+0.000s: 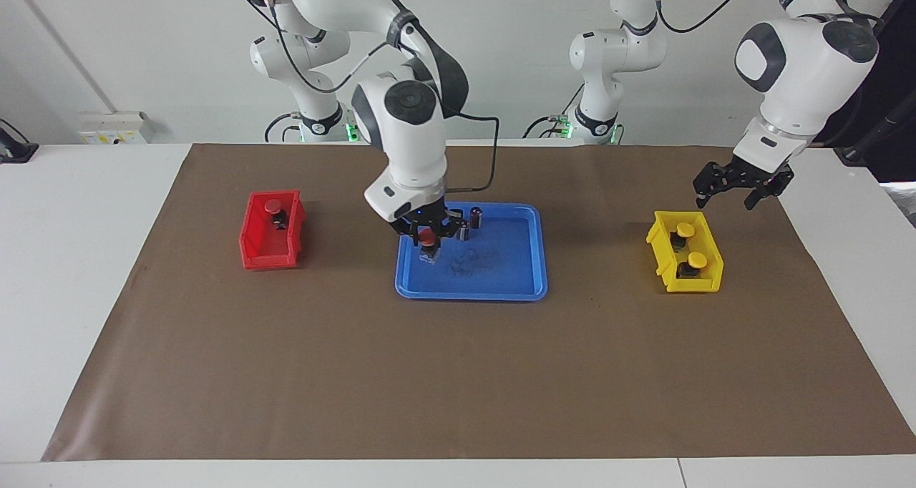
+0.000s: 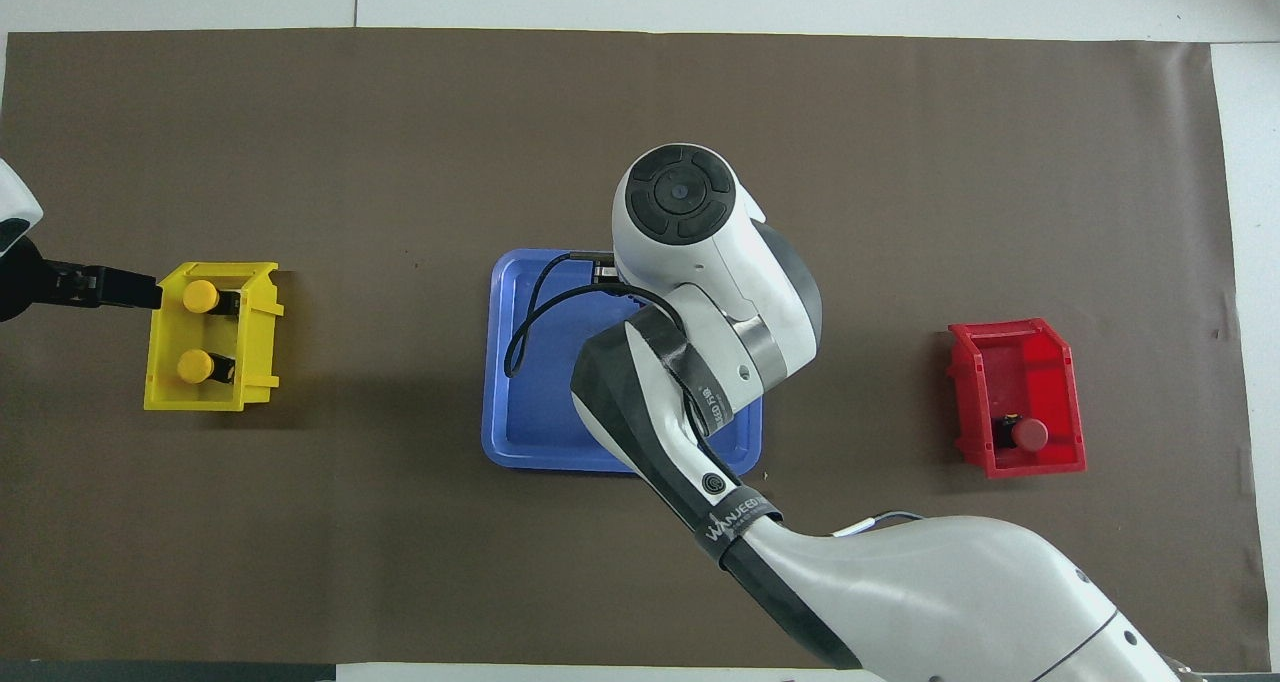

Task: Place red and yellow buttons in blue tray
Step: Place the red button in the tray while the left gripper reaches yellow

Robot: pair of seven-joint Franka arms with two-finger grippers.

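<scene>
In the facing view the right hand [image 1: 428,243] pinches a red button [image 1: 427,238] low over the blue tray [image 1: 529,288], no button released there yet, while overhead the spread left hand [image 2: 120,289] waits at the yellow bin [image 2: 255,362] holding both yellow buttons [image 2: 199,296].

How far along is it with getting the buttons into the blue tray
None is released in the blue tray yet. In hand: the right gripper, shut on a red button, is over the tray. Left: the second red button in the red bin and two yellow buttons in the yellow bin; the left gripper waits open beside it.
</scene>
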